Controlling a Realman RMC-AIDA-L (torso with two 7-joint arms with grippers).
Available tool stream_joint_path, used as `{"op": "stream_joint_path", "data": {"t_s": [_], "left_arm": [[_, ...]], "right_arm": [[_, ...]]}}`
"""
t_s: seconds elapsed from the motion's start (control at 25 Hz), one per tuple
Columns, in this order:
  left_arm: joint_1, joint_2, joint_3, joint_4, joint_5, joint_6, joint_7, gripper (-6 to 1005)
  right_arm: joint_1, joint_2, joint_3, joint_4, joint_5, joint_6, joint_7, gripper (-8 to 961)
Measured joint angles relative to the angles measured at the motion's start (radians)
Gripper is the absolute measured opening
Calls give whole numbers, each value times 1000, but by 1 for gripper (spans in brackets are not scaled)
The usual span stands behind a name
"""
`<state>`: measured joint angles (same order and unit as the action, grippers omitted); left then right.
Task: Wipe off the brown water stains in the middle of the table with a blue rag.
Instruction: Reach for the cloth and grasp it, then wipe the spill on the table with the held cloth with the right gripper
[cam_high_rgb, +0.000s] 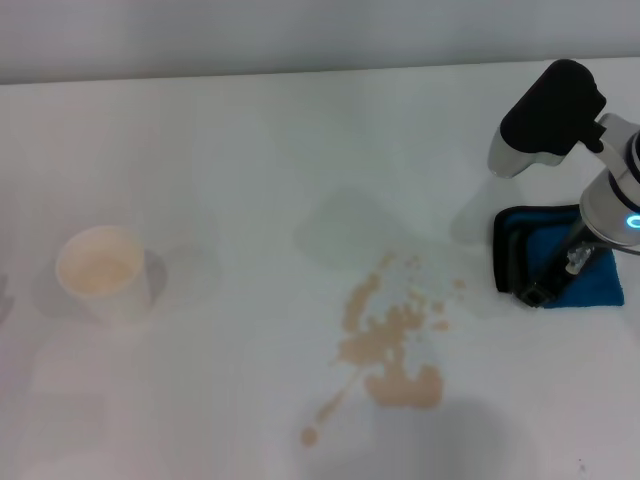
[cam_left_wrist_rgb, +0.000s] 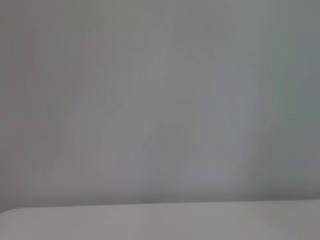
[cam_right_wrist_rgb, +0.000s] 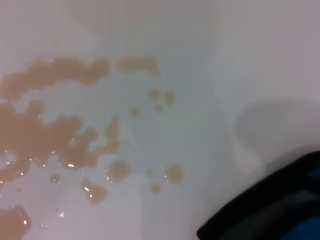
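Stains — the brown water stains (cam_high_rgb: 392, 345) lie splattered mid-table toward the near edge, untouched. Near the right edge the blue rag (cam_high_rgb: 590, 275) lies flat on the table (cam_high_rgb: 220, 130), the right hand (cam_high_rgb: 545, 285) down on it; its grip cannot be told. A paper cup (cam_high_rgb: 100, 272) stands upright toward the left edge.

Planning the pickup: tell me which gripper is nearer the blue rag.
Right. The right gripper is down on the blue rag; the left gripper is not in view.
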<state>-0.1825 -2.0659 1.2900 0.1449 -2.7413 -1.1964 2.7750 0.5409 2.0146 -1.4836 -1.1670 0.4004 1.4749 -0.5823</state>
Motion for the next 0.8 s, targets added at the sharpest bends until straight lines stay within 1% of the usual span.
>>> {"op": "stream_joint_path", "data": {"t_s": [0.12,0.44,0.64,0.8], "left_arm": [[0,-1,0,1,0,0,0,877],[0,-2,-3,-1,0,0,0,877],[0,-2,-4,-2,0,0,0,877],[0,-2,-4,-4,0,0,0,876]], "right_arm": [[1,-1,0,1,-1,1,3,403],[-1,-1,-5,1,-27,-4,7,256],[0,-1,-7,1,-39,-15,6,215],[2,0,-16,-6,-30,-17,-4,122]]}}
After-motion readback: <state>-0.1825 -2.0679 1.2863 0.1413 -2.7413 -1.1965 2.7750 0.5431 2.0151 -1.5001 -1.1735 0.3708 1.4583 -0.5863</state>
